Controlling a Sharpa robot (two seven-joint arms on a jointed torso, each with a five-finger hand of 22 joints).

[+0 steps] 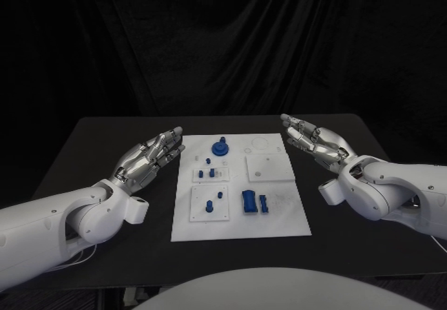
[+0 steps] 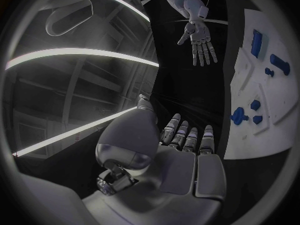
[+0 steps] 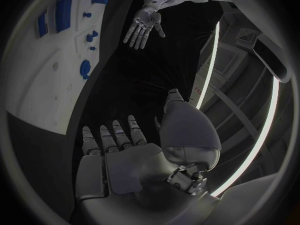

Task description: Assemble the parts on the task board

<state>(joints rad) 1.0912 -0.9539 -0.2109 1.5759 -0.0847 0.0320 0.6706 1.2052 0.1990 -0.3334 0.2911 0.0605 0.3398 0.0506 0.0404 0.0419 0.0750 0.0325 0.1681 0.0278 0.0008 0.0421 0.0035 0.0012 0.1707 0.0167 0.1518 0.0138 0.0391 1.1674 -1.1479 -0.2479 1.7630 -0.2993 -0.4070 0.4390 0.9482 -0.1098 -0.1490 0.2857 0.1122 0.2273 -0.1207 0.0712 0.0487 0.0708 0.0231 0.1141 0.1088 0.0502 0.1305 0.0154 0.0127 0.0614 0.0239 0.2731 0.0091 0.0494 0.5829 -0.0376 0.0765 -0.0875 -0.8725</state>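
Note:
The white task board (image 1: 280, 216) lies in the middle of the black table. On it are a round blue part (image 1: 221, 148) at the far end, small blue pegs (image 1: 211, 172) on a raised square, another blue piece (image 1: 210, 206) on a nearer square, and two oblong blue parts (image 1: 250, 201) side by side. My left hand (image 1: 149, 158) hovers open beside the board's left edge, fingers straight and apart. My right hand (image 1: 316, 142) hovers open off the board's far right corner, holding nothing. The board (image 2: 250, 135) and blue parts (image 2: 240, 116) also appear in the left wrist view.
A blank raised white square (image 1: 268, 166) sits on the board's right half. Bare black table (image 1: 112, 139) lies on both sides of the board. A dark curtain hangs behind the table.

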